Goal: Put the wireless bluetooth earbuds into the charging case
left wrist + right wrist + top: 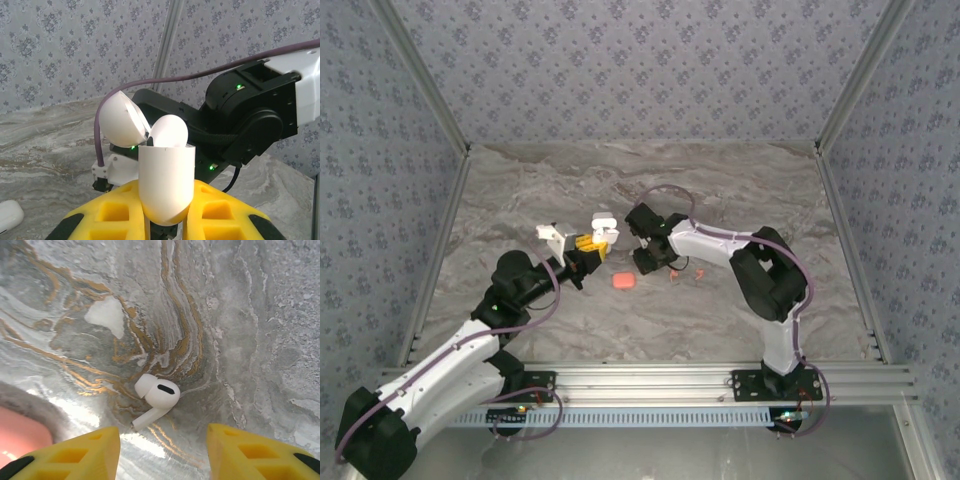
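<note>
Landmark: coral case [622,282], shut, lying flat on the marble table [740,190], roughly mid-table.

- Left gripper [588,243]: raised above the table, just behind and left of the coral case. Its yellow fingers [225,210] are pressed onto the lower body of a white charging case [165,180], pinching it upright. The lid [120,117] is swung open to one side. A rounded white shape [169,131] sits in the case's mouth. It looks like an earbud head, but I can't say for sure.
- Right gripper [648,262]: pointing down at the table, just behind and right of the coral case. Its claw is spread, with the two yellow fingertips [80,455] well apart and nothing between them.
- White earbud [159,396]: lying on its side on the marble, stem towards the claw. It is just ahead of the gap between the open fingertips and clear of both. The coral case's edge is near it, to one side.
- Two tiny coral pieces [675,278]: on the table right of the coral case, apart from each other. They are too small to make out their shape.
- Something white and rounded [7,215] lies on the table at the edge of the left wrist view.
</note>
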You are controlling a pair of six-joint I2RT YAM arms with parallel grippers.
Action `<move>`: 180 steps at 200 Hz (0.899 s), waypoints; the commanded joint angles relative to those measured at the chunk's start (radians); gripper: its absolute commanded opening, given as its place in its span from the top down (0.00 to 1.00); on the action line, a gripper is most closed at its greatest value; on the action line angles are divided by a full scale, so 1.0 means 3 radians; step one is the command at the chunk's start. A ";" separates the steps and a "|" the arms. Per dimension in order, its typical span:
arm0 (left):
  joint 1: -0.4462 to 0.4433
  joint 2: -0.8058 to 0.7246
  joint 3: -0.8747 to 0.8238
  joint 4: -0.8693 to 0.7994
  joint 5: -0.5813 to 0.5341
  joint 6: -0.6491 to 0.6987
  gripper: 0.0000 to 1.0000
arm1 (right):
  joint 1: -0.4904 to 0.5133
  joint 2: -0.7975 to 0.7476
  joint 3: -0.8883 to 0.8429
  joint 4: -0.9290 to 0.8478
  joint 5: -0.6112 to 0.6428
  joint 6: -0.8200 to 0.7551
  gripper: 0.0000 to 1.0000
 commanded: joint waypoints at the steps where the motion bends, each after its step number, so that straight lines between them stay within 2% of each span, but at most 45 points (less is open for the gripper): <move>1: -0.0021 -0.0077 -0.0017 0.0039 -0.0013 -0.0004 1.00 | -0.0048 -0.0083 0.0148 -0.0086 -0.0133 0.0004 0.49; 100: -0.0018 -0.0149 -0.0036 -0.0019 -0.0041 0.0010 1.00 | -0.0064 0.0354 0.0392 -0.0099 -0.0103 0.0076 0.55; 180: -0.0019 -0.0148 -0.0034 -0.0021 -0.0048 0.0008 1.00 | -0.0033 0.0412 0.0363 -0.0113 -0.0091 0.0047 0.72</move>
